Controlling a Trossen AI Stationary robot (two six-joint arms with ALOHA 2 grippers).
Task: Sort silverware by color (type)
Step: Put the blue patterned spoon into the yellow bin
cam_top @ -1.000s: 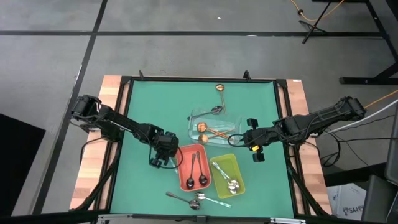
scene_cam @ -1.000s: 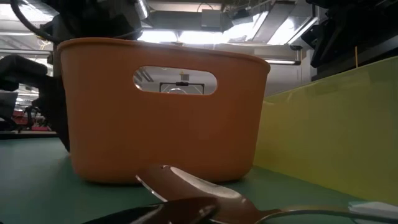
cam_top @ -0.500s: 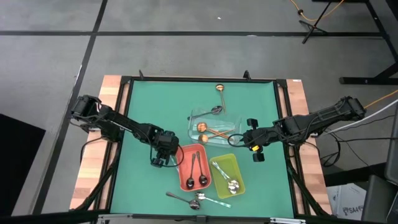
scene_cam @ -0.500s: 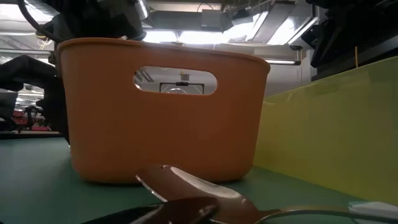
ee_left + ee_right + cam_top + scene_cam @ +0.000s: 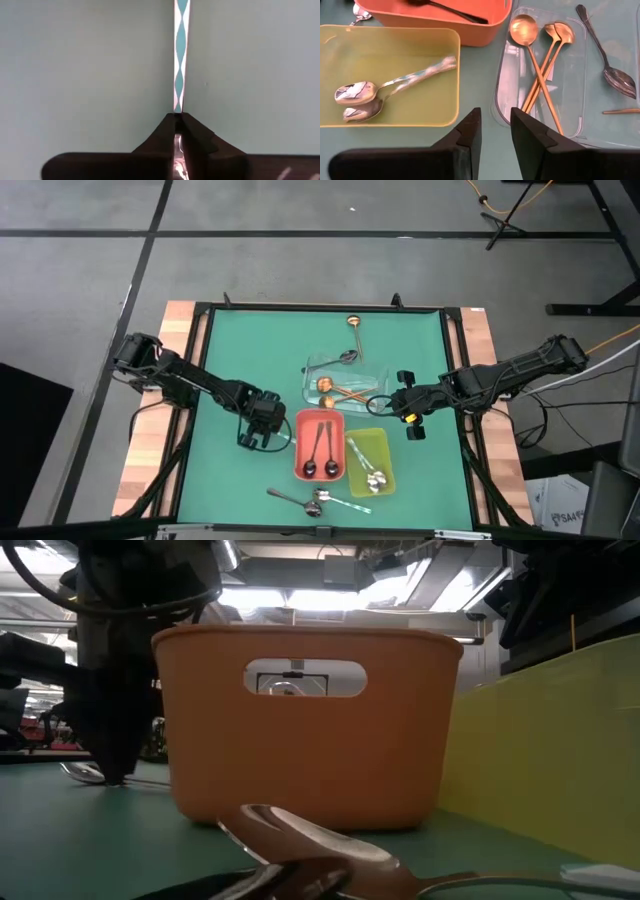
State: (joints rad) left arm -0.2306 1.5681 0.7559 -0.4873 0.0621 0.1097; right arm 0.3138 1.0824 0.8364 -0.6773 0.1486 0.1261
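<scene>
My left gripper (image 5: 262, 436) points down at the green mat just left of the red tray (image 5: 299, 442) and is shut on a slim silver utensil (image 5: 88, 773). Two black spoons (image 5: 320, 452) lie in the red tray. Silver spoons (image 5: 365, 97) lie in the yellow-green tray (image 5: 420, 117), and copper spoons (image 5: 542, 55) in the clear tray (image 5: 580, 122). My right gripper (image 5: 495, 125) hangs open above the gap between the yellow-green and clear trays, with nothing between its fingers. My left gripper pinches the utensil's thin shiny handle (image 5: 178, 92) between its two fingers (image 5: 192, 135), coming from above and pointing down. The handle runs straight out from between the fingertips. In the low view the utensil lies on the mat, its rounded end (image 5: 85, 772) beside the fingers.
A black spoon (image 5: 615, 75) lies over the clear tray's far rim. A copper piece (image 5: 353, 325) lies near the far edge. A loose black spoon and a loose silver one (image 5: 315, 502) lie near the front edge. The three trays crowd the mat's middle; bare mat (image 5: 230, 350) lies to the left.
My left gripper has shut on the silver utensil beside the red tray. The red tray has slid toward the table's right and turned straighter, closer to the yellow-green tray. The utensil's rounded end now shows beside the gripper in the low view.
</scene>
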